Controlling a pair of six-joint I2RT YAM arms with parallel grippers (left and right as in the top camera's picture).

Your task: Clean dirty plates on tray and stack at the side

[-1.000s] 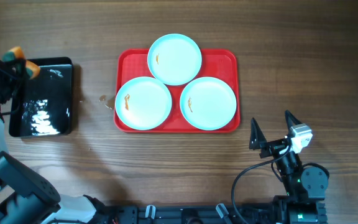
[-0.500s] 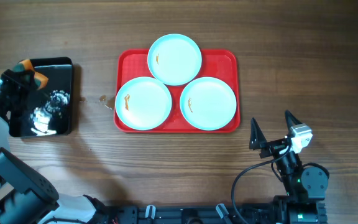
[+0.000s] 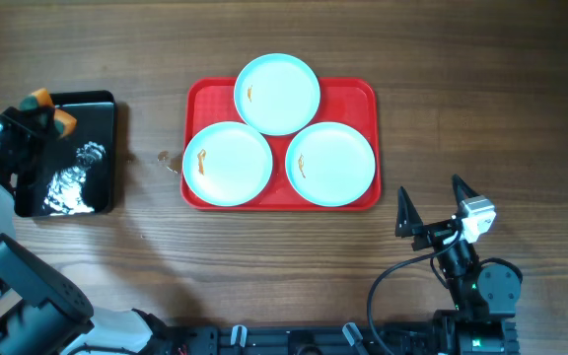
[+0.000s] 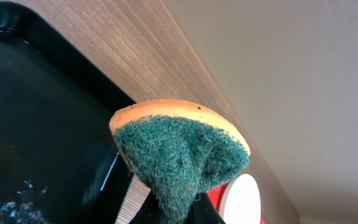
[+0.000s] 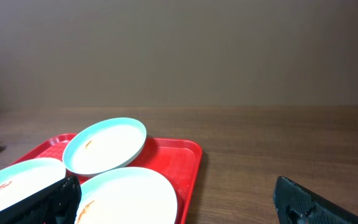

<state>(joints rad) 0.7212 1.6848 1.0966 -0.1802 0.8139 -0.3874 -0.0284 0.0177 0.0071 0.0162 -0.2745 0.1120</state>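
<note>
- While all three plates (image 3: 277, 94) sit smeared on tray (image 3: 355, 97), nothing's cleaned or stacked.
- Left gripper (image 3: 39, 113) clamps sponge (image 4: 179, 149) over black tray (image 3: 92, 108); right gripper (image 3: 429, 189) gapes, idle.

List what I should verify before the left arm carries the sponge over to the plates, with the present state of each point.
1. Hold of left gripper on sponge: ok, pinched, green side showing.
2. Wetness of sponge: cannot tell.
3. All plates inside red tray: not ok. The top plate overhangs the far rim; left plate and right plate lie inside.
4. Dirt located: ok, an orange-brown smear shows on each plate.
5. Clearance of right gripper: ok, open and apart from the tray.
</note>
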